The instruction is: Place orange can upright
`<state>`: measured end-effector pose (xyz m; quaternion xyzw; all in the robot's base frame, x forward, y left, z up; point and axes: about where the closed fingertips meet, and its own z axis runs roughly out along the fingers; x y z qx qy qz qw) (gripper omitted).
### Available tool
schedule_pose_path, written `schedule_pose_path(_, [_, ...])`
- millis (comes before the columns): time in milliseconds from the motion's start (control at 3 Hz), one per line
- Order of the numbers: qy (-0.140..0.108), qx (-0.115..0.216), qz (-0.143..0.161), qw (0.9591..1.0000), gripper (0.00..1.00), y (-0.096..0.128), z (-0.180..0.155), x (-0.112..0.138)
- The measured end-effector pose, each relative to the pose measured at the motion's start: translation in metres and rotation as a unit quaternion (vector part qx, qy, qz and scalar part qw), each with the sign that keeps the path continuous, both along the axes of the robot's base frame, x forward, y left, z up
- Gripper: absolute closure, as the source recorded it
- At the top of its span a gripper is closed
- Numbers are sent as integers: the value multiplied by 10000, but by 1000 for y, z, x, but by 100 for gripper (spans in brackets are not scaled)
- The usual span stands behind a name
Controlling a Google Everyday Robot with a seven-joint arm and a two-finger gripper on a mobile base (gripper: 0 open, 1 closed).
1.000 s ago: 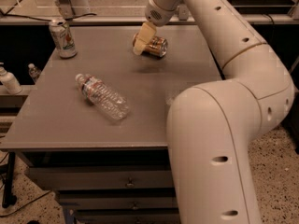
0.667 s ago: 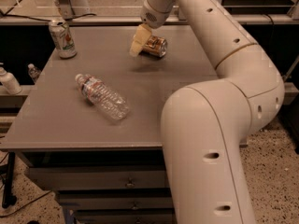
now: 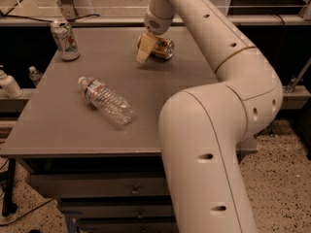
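Note:
The orange can (image 3: 164,48) is a metallic orange-gold drink can. It lies on its side at the far middle of the grey table (image 3: 63,125). My gripper (image 3: 146,46) reaches down from the arm above and is closing on the can's left end. Its cream fingers (image 3: 143,54) point down toward the tabletop. The can rests on the table.
A white can with green and red print (image 3: 65,40) stands upright at the far left corner. A clear plastic water bottle (image 3: 106,100) lies on its side at left centre. My arm's large elbow (image 3: 209,144) covers the table's right side. Small bottles (image 3: 8,85) stand left of the table.
The gripper has shifted slightly to the left, but the orange can has not moved. The arm has swung a little. The bottle and the white can have not moved.

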<state>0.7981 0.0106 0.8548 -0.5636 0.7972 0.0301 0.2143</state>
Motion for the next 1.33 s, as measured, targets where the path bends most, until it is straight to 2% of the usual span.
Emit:
schedule_pose_path(667, [38,-182,-99,9998,64,-3,-5,7])
schedule_pose_path(1000, [41,-111,-118,9999,87,-4,4,6])
schedule_pose_path(1333, [-54,262,-75,9996,100,-12,32,-4])
